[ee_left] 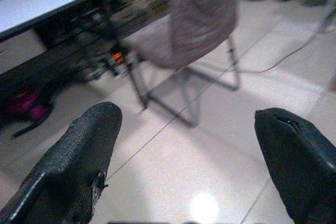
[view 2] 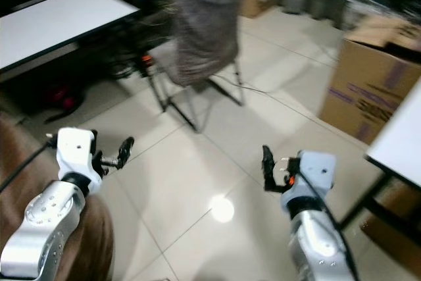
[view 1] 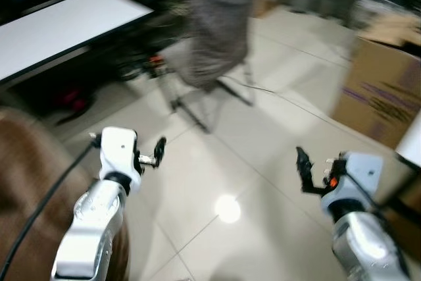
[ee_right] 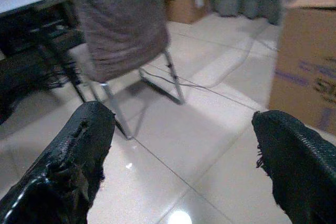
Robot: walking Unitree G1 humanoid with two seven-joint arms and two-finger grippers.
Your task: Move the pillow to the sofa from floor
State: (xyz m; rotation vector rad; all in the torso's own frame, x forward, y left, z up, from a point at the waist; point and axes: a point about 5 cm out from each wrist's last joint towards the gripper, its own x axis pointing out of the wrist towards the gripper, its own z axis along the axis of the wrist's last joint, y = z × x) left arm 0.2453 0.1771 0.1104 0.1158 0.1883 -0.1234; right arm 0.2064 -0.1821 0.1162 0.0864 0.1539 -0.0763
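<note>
My left gripper [view 1: 158, 151] is held up over the pale tiled floor [view 1: 223, 176], open, with nothing between its fingers [ee_left: 79, 166]. My right gripper [view 1: 304, 170] hangs at about the same height to the right, also open and empty, with its fingers [ee_right: 296, 156] spread wide. A brown soft surface [view 1: 29, 182], which looks like part of a sofa, lies at the lower left beside and under my left arm. The picture is blurred.
A grey fabric chair [view 1: 214, 31] on metal legs stands ahead on the tiles, with a cable on the floor behind it. A white table [view 1: 59, 27] with clutter beneath is at the far left. A cardboard box [view 1: 381, 90] and another table edge [view 2: 401, 143] stand at the right.
</note>
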